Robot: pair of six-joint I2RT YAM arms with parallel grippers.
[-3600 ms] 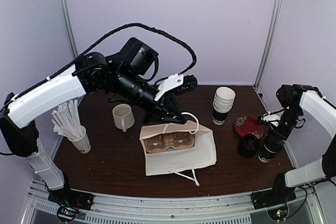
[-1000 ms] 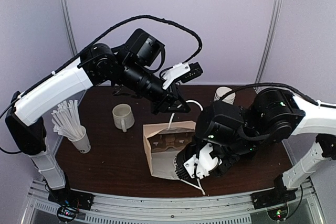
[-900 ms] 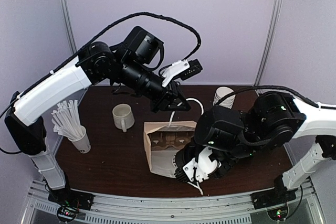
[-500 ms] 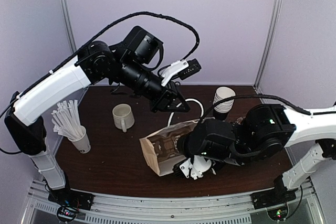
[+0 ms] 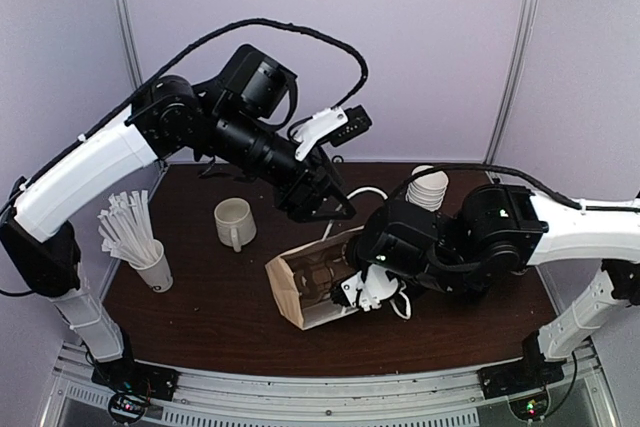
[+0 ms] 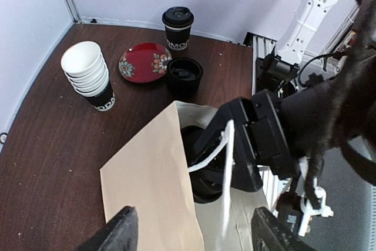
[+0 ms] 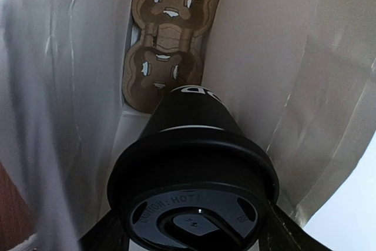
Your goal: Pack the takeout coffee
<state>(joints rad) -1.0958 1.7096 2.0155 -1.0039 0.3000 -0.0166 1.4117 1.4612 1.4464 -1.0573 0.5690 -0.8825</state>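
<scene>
Inside the paper bag point(image 7: 282, 86), one lidded black takeout coffee cup point(image 7: 191, 145) sits between my right gripper's point(image 7: 191, 227) fingers, shut on it. The cup's base points at the cardboard cup carrier point(image 7: 167, 45) on the bag's bottom. From above, the bag point(image 5: 295, 292) stands upright on the table with my right arm reaching into its mouth. My left gripper point(image 6: 197, 227) hangs open above the bag point(image 6: 153, 186); the white handle loop point(image 6: 226, 163) dangles loose between its fingers. A second lidded black cup point(image 6: 177, 27) stands at the far table edge.
A red plate point(image 6: 144, 63), a black round object point(image 6: 184, 74) and a stack of white-lined cups point(image 6: 88, 77) sit near the second cup. A white mug point(image 5: 235, 222) and a cup of white sticks point(image 5: 140, 242) stand on the left of the brown table point(image 5: 200, 317).
My left gripper has opened and let go of the bag's handle. The bag still stands upright. My right gripper has pushed further into the bag with the cup.
</scene>
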